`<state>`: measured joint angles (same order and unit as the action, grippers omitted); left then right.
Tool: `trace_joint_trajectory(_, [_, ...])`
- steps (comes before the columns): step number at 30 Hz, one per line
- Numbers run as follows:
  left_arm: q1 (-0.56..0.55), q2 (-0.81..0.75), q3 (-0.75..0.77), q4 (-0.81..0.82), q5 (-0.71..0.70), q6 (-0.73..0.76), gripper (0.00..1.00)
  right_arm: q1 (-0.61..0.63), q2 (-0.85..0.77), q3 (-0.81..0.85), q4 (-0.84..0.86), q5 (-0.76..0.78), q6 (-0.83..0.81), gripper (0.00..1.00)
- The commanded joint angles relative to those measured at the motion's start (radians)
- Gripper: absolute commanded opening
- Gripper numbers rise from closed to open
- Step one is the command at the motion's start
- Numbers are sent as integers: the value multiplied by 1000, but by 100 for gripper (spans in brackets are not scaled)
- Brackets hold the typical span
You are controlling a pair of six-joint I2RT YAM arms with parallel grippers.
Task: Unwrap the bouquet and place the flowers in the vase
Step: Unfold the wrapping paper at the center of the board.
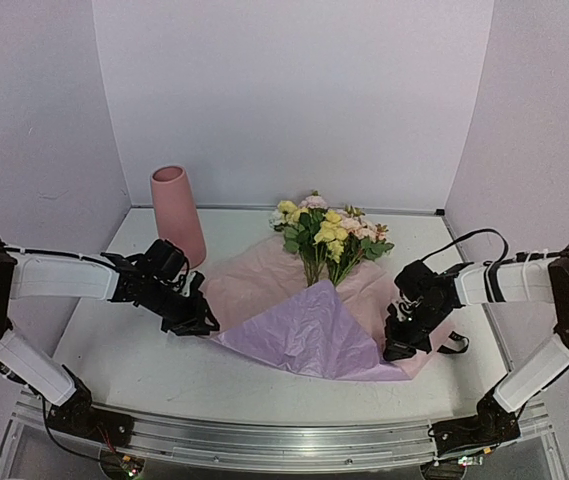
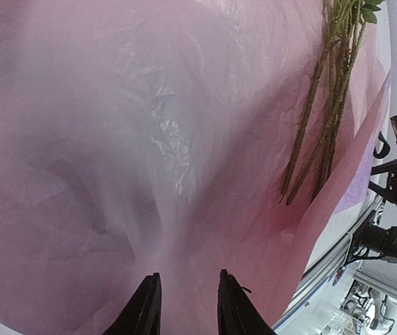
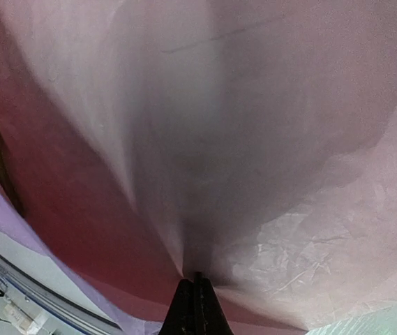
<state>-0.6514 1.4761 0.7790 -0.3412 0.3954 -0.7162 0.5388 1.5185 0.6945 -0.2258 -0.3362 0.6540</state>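
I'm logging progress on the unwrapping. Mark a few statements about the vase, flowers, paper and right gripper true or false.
1. The vase stands upright, with no flowers sticking out of it. True.
2. The paper forms a cone around the stems. False: it lies spread open under the flowers.
3. The right gripper is shut on the paper. True.
4. In the top view, the flowers lie left of the vase. False: they lie to its right.

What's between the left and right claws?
The opened paper sheet, pink with a lilac fold, spans the whole gap; the flowers lie on its far part. Top view shows it.
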Motion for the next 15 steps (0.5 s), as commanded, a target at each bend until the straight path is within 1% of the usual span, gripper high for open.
trace_joint_trajectory(1, [0,-61,-21,2,49,-11,30,12,-91,-14,-24,-71,-3,0])
trace_joint_trajectory(7, [-2,-110,-71,-5,67,-24,30,17,-193,-56,-24,-177,-26,0])
trace_joint_trajectory(15, [-2,-142,-133,-22,139,-52,30,49,-288,-113,-23,-195,34,0])
